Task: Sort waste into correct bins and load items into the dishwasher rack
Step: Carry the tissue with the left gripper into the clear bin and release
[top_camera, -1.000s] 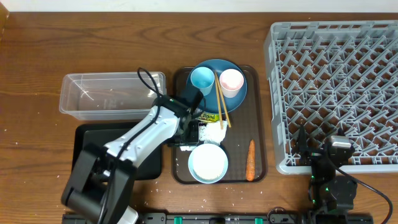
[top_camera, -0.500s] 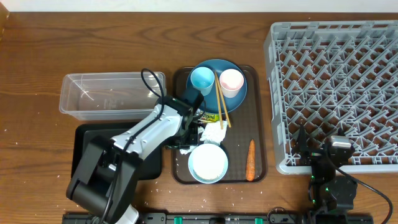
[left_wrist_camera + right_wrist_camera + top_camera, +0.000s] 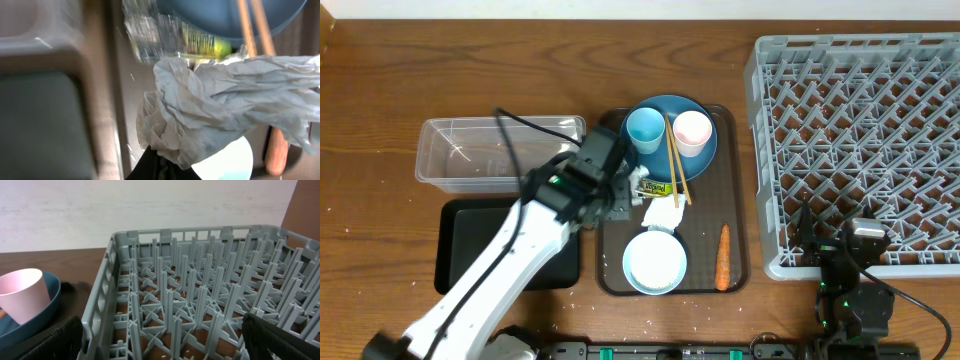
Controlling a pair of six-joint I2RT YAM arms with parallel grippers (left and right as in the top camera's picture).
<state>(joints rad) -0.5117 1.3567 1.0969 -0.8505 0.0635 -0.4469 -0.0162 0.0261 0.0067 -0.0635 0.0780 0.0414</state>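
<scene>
The tissue (image 3: 661, 213) is over the brown tray (image 3: 710, 190), at 12 o'clock from the bowl (image 3: 654, 262). The left gripper (image 3: 157, 162), open a second ago, is now clamped on its edge, the arm raised. The right gripper (image 3: 167, 339) stays spread wide beside the rack (image 3: 860, 100).

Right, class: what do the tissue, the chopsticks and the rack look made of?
The tissue: thin white paper, matte, crumpled into soft creases. The chopsticks: probably wood or bamboo, pale tan, dull finish. The rack: grey moulded plastic, with smooth, identical pegs.
</scene>
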